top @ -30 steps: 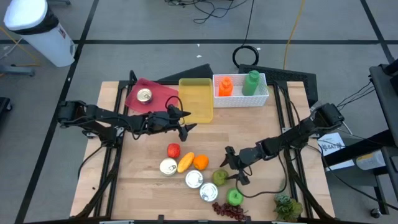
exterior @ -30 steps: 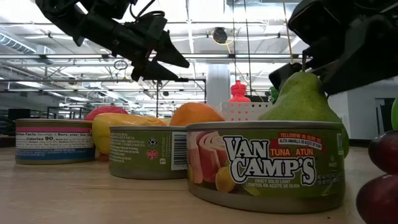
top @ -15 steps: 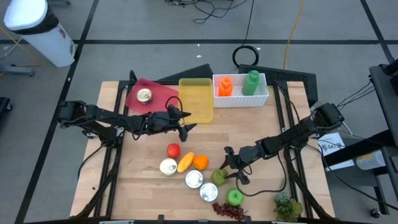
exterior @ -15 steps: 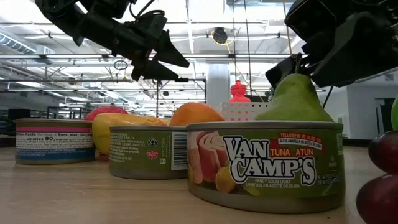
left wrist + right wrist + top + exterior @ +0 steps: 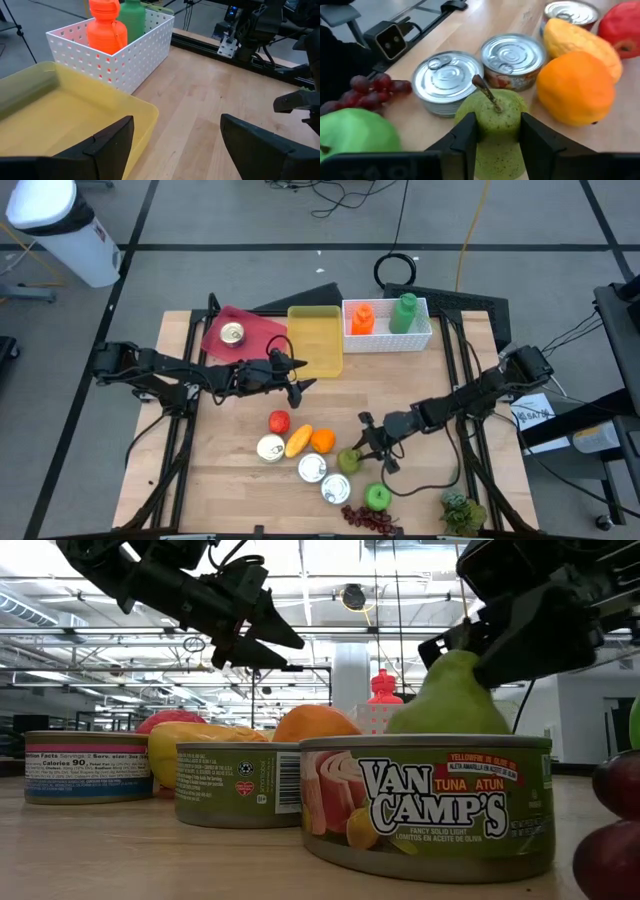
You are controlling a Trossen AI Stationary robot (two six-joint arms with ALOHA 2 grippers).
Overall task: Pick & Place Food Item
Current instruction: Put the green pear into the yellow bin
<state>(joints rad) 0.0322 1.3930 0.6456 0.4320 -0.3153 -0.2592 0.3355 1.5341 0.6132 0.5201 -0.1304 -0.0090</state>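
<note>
A green pear [image 5: 350, 462] with a brown stem sits between my right gripper's [image 5: 366, 444] fingers, next to an orange [image 5: 322, 440] and two tin cans [image 5: 312, 468]. In the low view the pear [image 5: 450, 695] rises behind the tuna can [image 5: 425, 805], which hides its base. My left gripper [image 5: 300, 385] hovers open above the table, off the near left corner of the yellow tray [image 5: 315, 340], touching nothing. In the left wrist view its fingers [image 5: 175, 150] stand wide apart, the left one over the yellow tray, the right one over bare wood. My right gripper pinches the pear's body [image 5: 495, 112] between its two fingers [image 5: 467, 132], one on each side below the stem. It comes slanting down from the table's right. The pear stands about upright, its stem leaning a little. Whether its base is off the table cannot be seen.
A red apple [image 5: 278, 421], a yellow fruit [image 5: 298, 440] and a third can [image 5: 270, 448] lie left of the pear. A green apple [image 5: 377, 498], grapes [image 5: 370, 520] and leafy greens [image 5: 462, 512] lie near the front edge. A white basket with two bottles [image 5: 385, 325] and a red plate holding a can [image 5: 240, 332] sit at the far side.
My right gripper has moved a little toward the table's left, taking the pear with it. In the low view the pear has shifted leftward behind the tuna can and tipped slightly. My left arm has kept still.
</note>
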